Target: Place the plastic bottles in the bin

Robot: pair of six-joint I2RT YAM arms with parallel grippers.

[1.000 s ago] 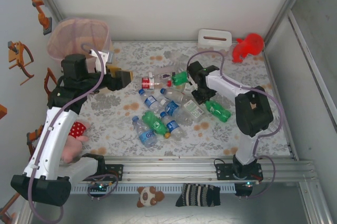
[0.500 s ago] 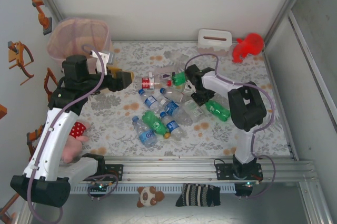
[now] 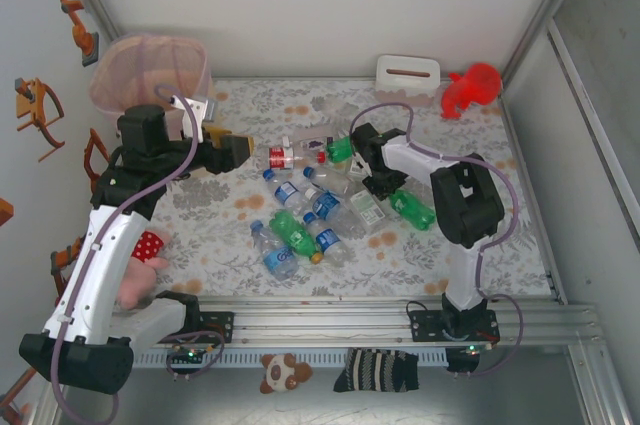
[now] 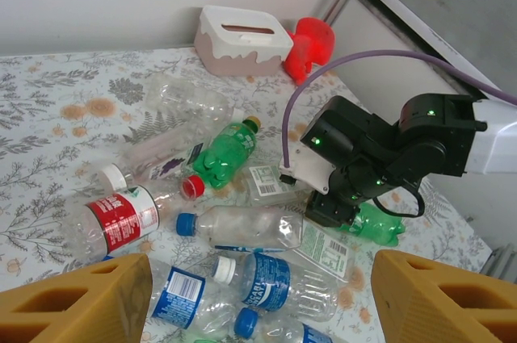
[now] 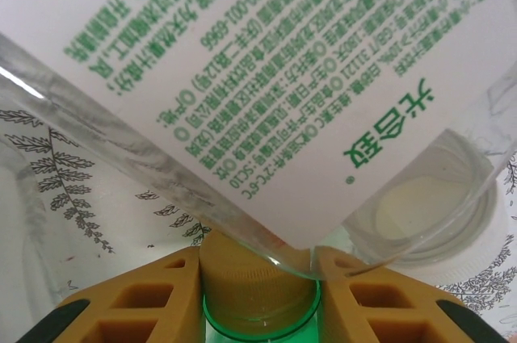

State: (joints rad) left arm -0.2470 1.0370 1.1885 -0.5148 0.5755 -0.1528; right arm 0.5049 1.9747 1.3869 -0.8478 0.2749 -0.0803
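Robot arms at work on a flower-patterned desk (image 3: 250, 105): the right pincer (image 3: 378, 185) is closed on the yellowish cap (image 5: 257, 274) of a green bottle (image 3: 415, 210). That bottle lies on its side at the right edge of a heap of plastic bottles (image 3: 305, 210) in the middle of the desk. In the right wrist view, the two tan fingers (image 5: 129, 303) press the cap from either side. A clear bottle (image 5: 283, 77) with a white label printed in green lies across, just above them.

The left pincer (image 3: 232, 148) hangs open and holds nothing at the left side of the heap. Its fingers stand wide apart and point right toward a red-labelled bottle (image 3: 285, 156) well below them. Clear bottles with blue labels and another green one lie jumbled nearer the arms' bases.

The bin (image 3: 112, 85), beige with a pink liner over its rim, stands at the far left corner, beyond the left arm and well apart from the heap. A white tissue box (image 3: 407, 72) and a red toy figure (image 3: 472, 87) sit along the far edge, to the right.
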